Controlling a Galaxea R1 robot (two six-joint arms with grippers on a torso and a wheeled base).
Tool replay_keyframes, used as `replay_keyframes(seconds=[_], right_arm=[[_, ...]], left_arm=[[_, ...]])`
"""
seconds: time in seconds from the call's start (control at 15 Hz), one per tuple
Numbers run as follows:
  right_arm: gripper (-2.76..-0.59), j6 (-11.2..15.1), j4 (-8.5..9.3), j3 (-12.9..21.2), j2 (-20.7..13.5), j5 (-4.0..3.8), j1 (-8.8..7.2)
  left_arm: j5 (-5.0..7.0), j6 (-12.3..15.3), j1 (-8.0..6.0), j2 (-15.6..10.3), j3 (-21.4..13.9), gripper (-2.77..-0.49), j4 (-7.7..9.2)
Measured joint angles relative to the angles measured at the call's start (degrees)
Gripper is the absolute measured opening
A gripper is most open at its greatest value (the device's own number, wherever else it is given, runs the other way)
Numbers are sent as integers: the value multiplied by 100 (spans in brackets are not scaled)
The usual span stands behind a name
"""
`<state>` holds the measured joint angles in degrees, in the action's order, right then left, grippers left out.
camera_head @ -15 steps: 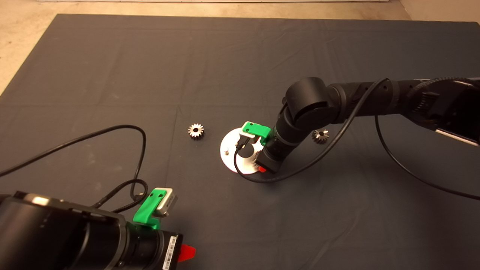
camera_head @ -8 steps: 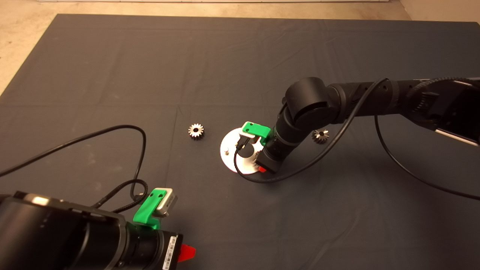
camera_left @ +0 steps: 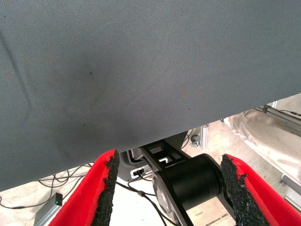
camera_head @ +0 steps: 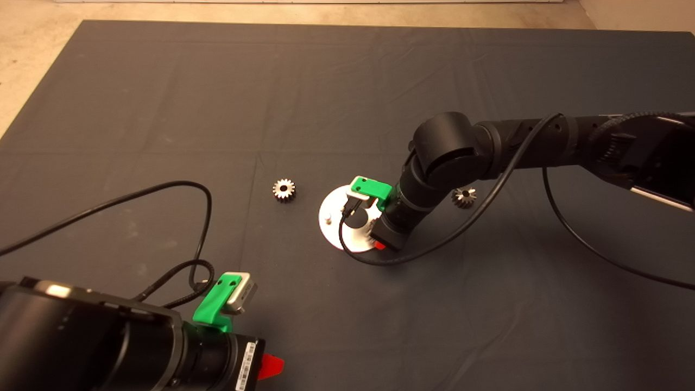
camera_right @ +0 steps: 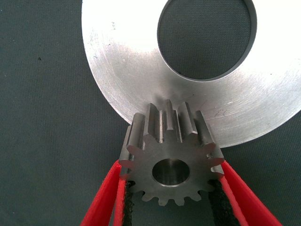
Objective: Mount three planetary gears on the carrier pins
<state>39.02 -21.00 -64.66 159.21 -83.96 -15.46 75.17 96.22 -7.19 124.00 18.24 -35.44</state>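
Observation:
My right gripper (camera_head: pixel 379 244) hangs over the near-right edge of the round silver disc (camera_head: pixel 352 242) at mid mat. In the right wrist view it (camera_right: pixel 171 178) is shut on one planetary gear (camera_right: pixel 170 162), held by its toothed rim just above the disc's edge (camera_right: pixel 117 70), beside the central hole (camera_right: pixel 207 37). One carrier pin (camera_head: pixel 328 220) shows on the disc's left side; the other pins are hidden by the arm. A second gear (camera_head: pixel 284 190) lies left of the disc and a third (camera_head: pixel 463 197) lies to its right. My left gripper (camera_head: pixel 270 365) waits at the lower left, open (camera_left: pixel 170 186) and empty.
A black cable (camera_head: pixel 179 187) loops over the mat from the left arm. Another cable (camera_head: pixel 570 228) trails from the right arm across the mat. Bare floor (camera_head: pixel 32 65) lies beyond the mat's far left edge.

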Motion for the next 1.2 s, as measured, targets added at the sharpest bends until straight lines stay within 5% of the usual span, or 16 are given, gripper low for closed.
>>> replay_keyframes(seconds=[0.8, 0.87, 1.0, 1.2], right_arm=[[-233, 2, -11, 68, -22, 9, -6], [-225, 6, -13, 72, -26, -28, 5], [-218, 6, -22, 25, -100, -333, 127], [-201, 4, -24, 11, -157, -394, 157]], left_arm=[[-65, 0, 0, 0, 0, -177, 0], [-67, 0, 0, 0, 0, -177, 0], [-72, 0, 0, -2, 0, -177, 0], [-83, 0, -1, 2, 0, -177, 0]])
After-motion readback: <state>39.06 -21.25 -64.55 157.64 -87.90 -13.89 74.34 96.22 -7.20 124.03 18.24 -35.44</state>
